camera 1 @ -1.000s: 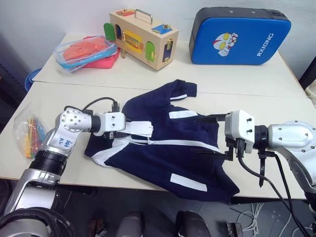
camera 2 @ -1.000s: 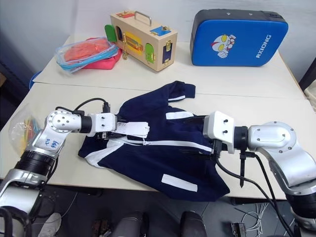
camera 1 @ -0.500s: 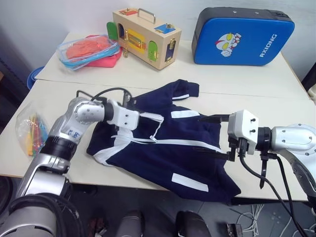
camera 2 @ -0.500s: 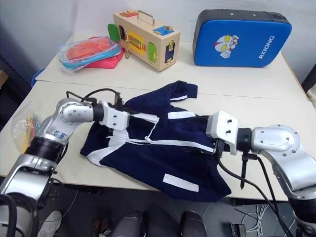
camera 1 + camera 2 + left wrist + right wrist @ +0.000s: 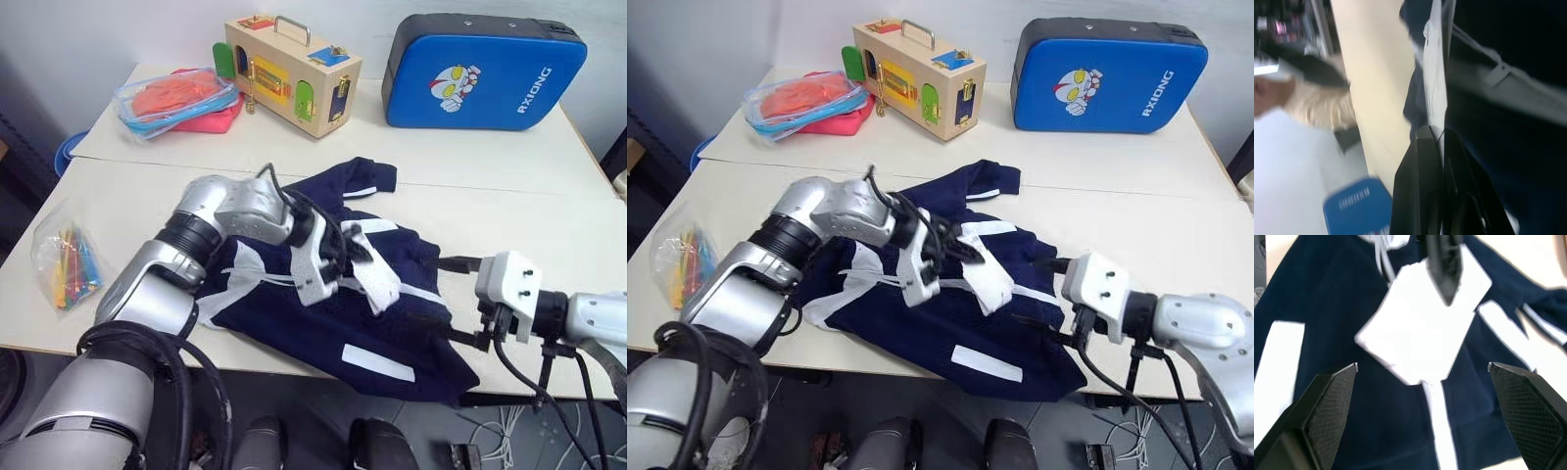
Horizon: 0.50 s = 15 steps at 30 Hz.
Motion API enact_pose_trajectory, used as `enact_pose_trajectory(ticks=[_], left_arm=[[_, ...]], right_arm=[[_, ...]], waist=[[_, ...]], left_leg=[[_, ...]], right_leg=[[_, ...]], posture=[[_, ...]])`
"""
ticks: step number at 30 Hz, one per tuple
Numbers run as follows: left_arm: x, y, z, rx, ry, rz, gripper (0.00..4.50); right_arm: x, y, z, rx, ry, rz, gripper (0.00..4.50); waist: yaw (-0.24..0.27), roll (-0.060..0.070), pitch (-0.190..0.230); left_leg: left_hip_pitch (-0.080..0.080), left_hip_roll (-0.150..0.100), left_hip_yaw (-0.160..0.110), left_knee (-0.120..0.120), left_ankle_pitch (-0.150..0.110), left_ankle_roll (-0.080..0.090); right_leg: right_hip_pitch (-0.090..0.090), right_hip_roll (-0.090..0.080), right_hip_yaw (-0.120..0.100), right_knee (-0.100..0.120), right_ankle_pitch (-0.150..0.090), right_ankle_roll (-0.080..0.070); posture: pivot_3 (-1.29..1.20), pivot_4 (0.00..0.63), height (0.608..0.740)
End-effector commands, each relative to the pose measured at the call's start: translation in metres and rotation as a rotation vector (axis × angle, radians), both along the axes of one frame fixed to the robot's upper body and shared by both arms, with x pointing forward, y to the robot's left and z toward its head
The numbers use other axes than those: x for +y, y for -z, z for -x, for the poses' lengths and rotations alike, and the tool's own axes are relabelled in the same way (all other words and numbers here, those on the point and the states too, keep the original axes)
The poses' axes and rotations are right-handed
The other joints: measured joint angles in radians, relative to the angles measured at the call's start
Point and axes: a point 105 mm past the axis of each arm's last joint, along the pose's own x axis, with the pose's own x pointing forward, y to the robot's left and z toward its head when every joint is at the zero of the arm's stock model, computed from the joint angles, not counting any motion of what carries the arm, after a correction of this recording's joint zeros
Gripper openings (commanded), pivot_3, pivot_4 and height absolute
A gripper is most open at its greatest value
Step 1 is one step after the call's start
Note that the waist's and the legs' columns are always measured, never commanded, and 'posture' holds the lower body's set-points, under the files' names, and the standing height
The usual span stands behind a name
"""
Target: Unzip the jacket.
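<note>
The dark navy fabric jacket (image 5: 323,294) with white stripes and a white front zipper lies spread over the front edge of the pale tabletop (image 5: 490,211), its hem hanging off toward 6 o'clock. The left gripper (image 5: 345,257) reaches in from 9 o'clock over the jacket's middle, its two black fingers pressed tight together on the white paper tags (image 5: 377,279), which stand lifted off the cloth and tilt down toward 4 o'clock. In the left wrist view the closed fingers (image 5: 1422,196) pinch the thin edge of the white tag against the navy cloth. The right gripper (image 5: 458,300) sits at 3 o'clock of the jacket, at its right edge, its fingers (image 5: 1327,404) spread wide apart and holding nothing; the tags and the zipper line (image 5: 1442,435) lie between them in its wrist view, apart from both fingers.

At 12 o'clock on the far table stand a light wooden box with a metal handle and coloured latches (image 5: 289,69) and, at 1 o'clock, a blue padded case with a cartoon figure (image 5: 480,70). At 11 o'clock rests a clear plastic container of orange and pink things (image 5: 171,98). At 9 o'clock near the table edge lies a clear bag of coloured sticks (image 5: 64,259).
</note>
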Motion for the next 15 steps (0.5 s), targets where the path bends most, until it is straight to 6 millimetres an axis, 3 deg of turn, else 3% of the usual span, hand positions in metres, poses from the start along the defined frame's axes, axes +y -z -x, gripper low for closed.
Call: enact_pose_trajectory(ticks=[1, 4, 10, 15], left_arm=[[-0.004, 0.005, 0.001, -0.012, 0.048, -0.031, 0.02], [-0.004, 0.015, -0.003, 0.054, 0.01, -0.031, 0.02], [0.002, 0.017, -0.005, 0.172, -0.053, 0.024, 1.77], [0.01, 0.002, -0.01, 0.309, -0.163, 0.201, 3.23]], right_arm=[[0.002, -0.01, 0.007, -0.061, 0.015, -0.001, 4.5], [0.002, -0.008, 0.01, -0.059, 0.034, -0.007, 4.5], [0.002, -0.003, 0.011, -0.043, 0.031, 0.002, 4.5], [0.01, -0.003, 0.009, -0.042, -0.002, -0.011, 4.5]], waist=[[0.002, 0.0, 0.0], [0.006, 0.0, 0.0], [0.004, 0.0, 0.0], [-0.001, 0.0, 0.0]], left_leg=[[0.0, 0.0, 0.0, 0.0, 0.0, 0.0], [0.0, 0.0, -0.001, 0.001, 0.0, 0.0], [0.0, 0.0, -0.001, 0.001, 0.0, 0.0], [0.0, 0.0, -0.002, 0.001, 0.0, 0.0]], right_leg=[[0.0, 0.0, 0.0, 0.0, 0.0, 0.0], [0.001, 0.0, 0.0, 0.0, 0.0, 0.0], [0.001, 0.0, 0.0, 0.0, 0.0, 0.0], [0.001, 0.0, 0.0, 0.0, 0.0, 0.0]], posture=[[0.0, 0.15, 0.74], [0.0, 0.15, 0.74], [0.0, 0.15, 0.74], [0.0, 0.15, 0.74]])
